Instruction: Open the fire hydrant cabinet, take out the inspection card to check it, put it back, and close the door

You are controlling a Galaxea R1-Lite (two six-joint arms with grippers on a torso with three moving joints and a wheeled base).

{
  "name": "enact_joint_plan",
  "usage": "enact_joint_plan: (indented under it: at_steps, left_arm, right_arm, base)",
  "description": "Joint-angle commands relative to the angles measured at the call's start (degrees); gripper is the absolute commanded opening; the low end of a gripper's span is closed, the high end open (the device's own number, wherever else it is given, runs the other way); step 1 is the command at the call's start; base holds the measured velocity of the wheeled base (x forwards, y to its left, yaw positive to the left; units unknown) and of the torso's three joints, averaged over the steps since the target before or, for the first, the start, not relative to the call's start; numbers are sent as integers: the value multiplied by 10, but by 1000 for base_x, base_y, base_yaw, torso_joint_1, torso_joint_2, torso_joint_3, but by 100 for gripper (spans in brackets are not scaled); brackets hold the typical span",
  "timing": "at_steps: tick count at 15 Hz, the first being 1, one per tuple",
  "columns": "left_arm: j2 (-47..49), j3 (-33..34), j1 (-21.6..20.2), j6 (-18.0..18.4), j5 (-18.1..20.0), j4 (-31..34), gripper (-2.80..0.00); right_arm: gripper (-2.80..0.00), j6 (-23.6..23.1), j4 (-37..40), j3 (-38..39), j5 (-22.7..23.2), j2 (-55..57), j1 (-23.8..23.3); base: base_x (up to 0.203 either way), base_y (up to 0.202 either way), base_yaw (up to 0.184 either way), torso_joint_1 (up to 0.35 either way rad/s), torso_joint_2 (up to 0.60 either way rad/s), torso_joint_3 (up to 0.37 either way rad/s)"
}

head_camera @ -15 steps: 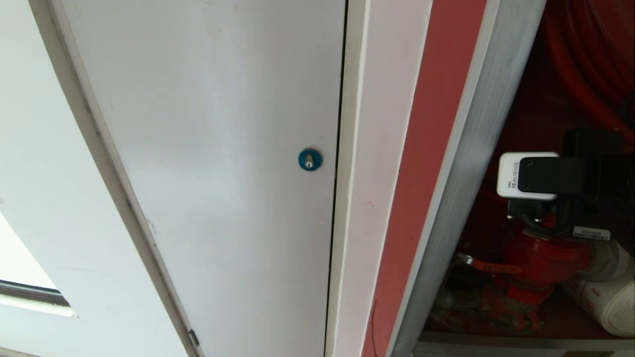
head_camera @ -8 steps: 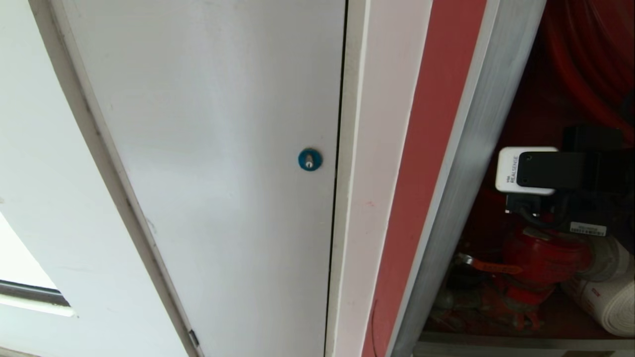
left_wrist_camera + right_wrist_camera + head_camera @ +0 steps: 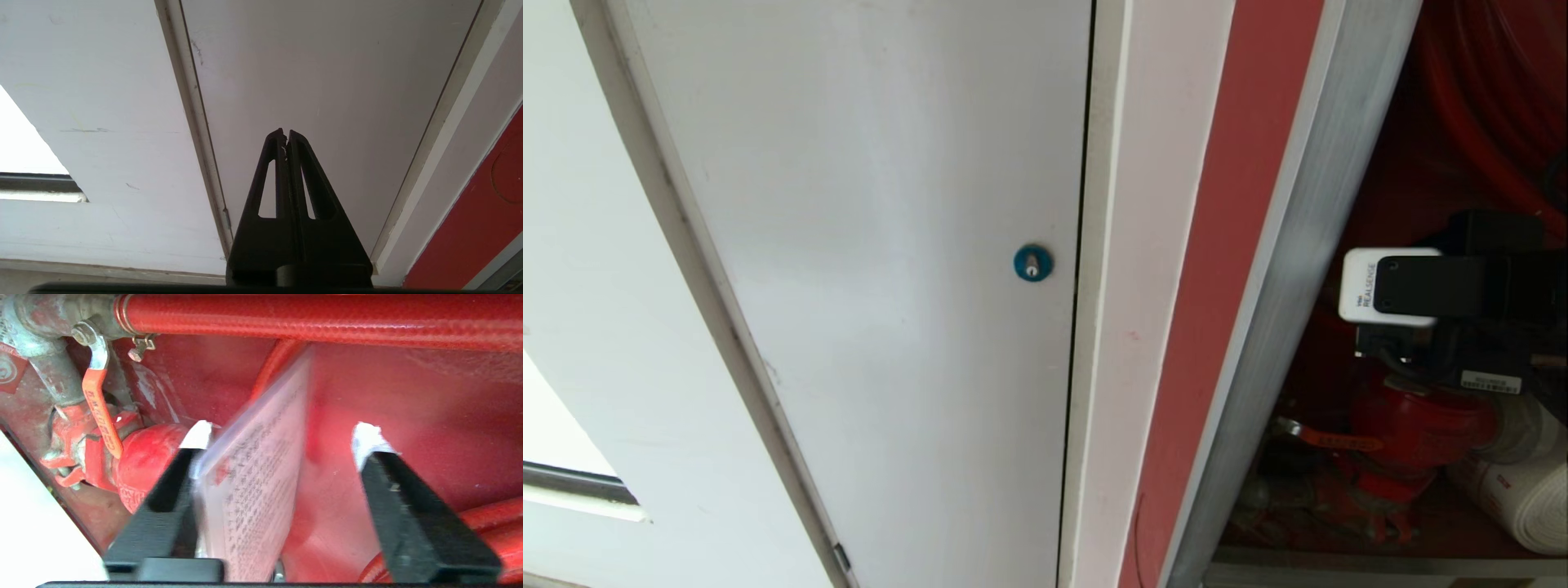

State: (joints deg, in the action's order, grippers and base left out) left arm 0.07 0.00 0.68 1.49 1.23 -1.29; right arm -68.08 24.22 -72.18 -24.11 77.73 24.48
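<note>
Since a second ago my right gripper (image 3: 282, 437) has spread wide inside the fire hydrant cabinet (image 3: 1307, 245), releasing the inspection card (image 3: 253, 473), which leans against the valve-side finger (image 3: 196, 437), long axis running away from my wrist.

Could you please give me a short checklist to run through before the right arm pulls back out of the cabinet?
1. Right pincer open: ok.
2. Card free of the grip: ok; it leans beside one fingertip.
3. Card settled in place: cannot tell; it looks blurred.
4. Right pincer apart from the valve and hose: ok.
5. Cabinet door position: cannot tell.
6. Left pincer shut, parked facing the white door: ok.
</note>
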Motion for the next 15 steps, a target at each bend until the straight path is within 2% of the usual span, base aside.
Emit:
enact_joint_plan:
  at_steps: [1,8,15]
  left_arm:
    - [0,8,0,0,0,0,-280]
    - [0,8,0,0,0,0,-280]
    - [0,8,0,0,0,0,-280]
  right_arm:
    - [0,-4,3,6,-1,-7,0]
    - [0,-4,2,38,2,-13,0]
    - [0,-1,-25,21,5,20,-9]
  base:
    - [0,0,0,0,0,0]
    - [0,0,0,0,0,0]
    - [0,0,0,0,0,0]
